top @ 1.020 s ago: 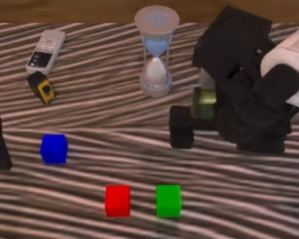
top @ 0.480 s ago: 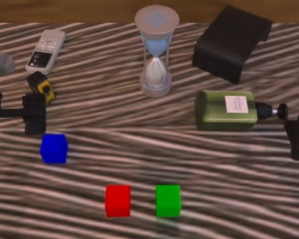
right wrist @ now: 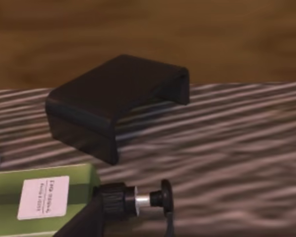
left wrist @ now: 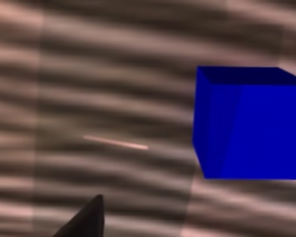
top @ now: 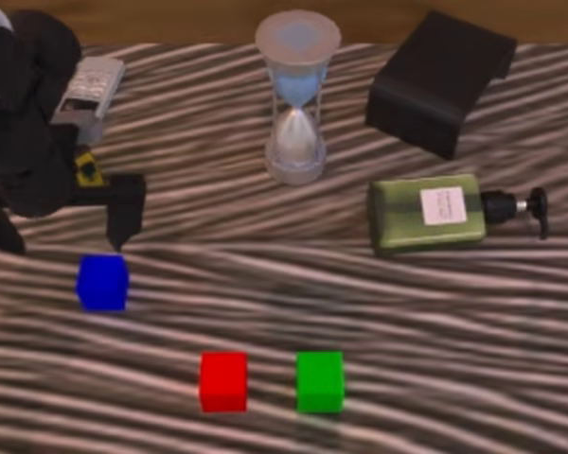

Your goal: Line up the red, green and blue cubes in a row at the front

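The blue cube rests at the left of the table, behind the other two. The red cube and the green cube stand side by side near the front edge, a small gap between them. My left gripper hovers just behind the blue cube, open and empty. In the left wrist view the blue cube lies off to one side of a single dark fingertip. My right gripper is out of the top view. It points at the pump bottle with one finger showing.
An hourglass stands at the back centre, with a black box at the back right. An olive pump bottle lies on its side at the right. A white remote and a black-and-yellow block sit beside the left arm.
The right arm has drawn back off the right side, uncovering the pump bottle. The left arm has swung in from the left edge to behind the blue cube. The cubes have not moved.
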